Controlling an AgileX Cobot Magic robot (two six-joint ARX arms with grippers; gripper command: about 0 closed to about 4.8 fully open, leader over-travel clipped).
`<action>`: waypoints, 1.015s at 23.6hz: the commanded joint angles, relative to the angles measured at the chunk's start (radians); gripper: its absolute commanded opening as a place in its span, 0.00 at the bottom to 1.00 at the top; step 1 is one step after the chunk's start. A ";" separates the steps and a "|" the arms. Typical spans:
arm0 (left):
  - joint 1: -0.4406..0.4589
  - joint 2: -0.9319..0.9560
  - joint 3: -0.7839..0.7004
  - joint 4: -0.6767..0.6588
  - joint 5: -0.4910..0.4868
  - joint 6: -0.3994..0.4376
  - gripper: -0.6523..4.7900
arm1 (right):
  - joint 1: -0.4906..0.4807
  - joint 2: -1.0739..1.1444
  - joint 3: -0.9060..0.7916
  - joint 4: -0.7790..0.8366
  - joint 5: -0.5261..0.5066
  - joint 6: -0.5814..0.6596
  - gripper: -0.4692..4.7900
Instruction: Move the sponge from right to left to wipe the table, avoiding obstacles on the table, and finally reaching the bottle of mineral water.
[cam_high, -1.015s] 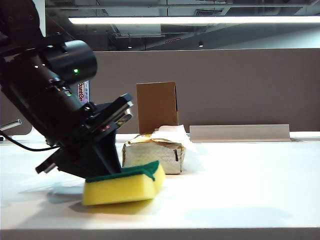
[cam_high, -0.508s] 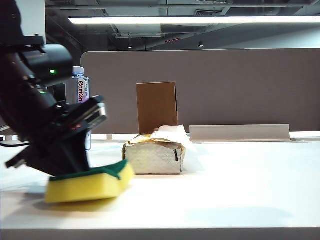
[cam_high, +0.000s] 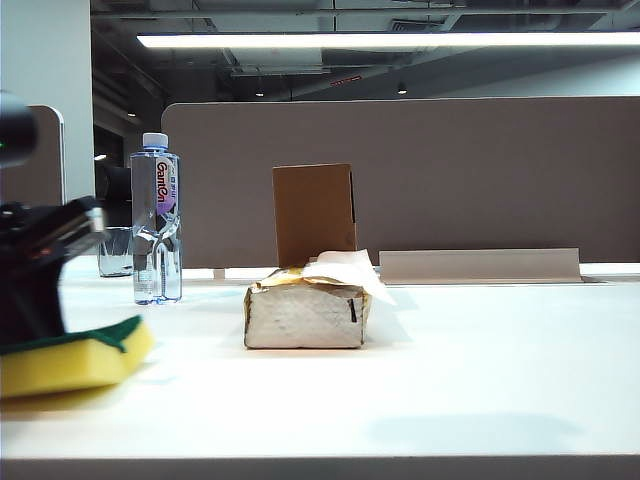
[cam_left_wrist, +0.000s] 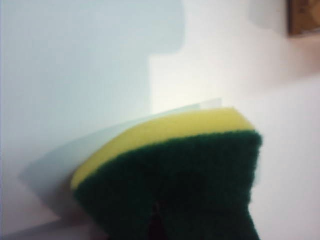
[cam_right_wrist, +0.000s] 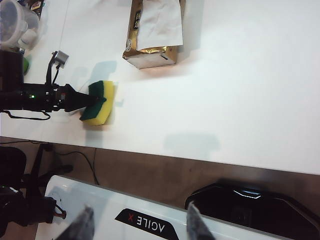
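The yellow sponge (cam_high: 75, 358) with its green top lies on the white table (cam_high: 450, 370) at the near left. My left gripper (cam_high: 40, 285) is shut on it from above, at the exterior view's left edge. In the left wrist view the sponge (cam_left_wrist: 175, 175) takes up the lower middle and hides the jaws. The bottle of mineral water (cam_high: 157, 222) stands upright behind and to the right of the sponge. The tissue pack (cam_high: 306, 312) and the cardboard box (cam_high: 314, 212) stand in the middle. My right gripper (cam_right_wrist: 139, 225) hangs open over the robot's base, off the table, holding nothing.
A clear glass cup (cam_high: 115, 251) stands just left of the bottle. A low grey strip (cam_high: 480, 265) lies along the table's back right. From the right wrist view the sponge (cam_right_wrist: 100, 102) sits near the table's front edge, with the tissue pack (cam_right_wrist: 152, 35) farther in.
My left gripper has slid the sponge leftward along the table, past the tissue pack, uncovering the bottle and cup. The right gripper has not moved.
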 joint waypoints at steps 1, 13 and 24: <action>0.074 -0.011 -0.036 -0.043 -0.082 0.023 0.11 | 0.000 -0.002 0.005 0.005 -0.003 0.000 0.54; 0.233 -0.019 -0.047 -0.056 -0.014 0.123 0.11 | 0.000 -0.002 0.005 0.005 -0.003 0.000 0.54; 0.233 -0.015 -0.045 0.106 0.008 0.063 0.11 | 0.000 -0.002 0.005 0.005 -0.003 0.000 0.54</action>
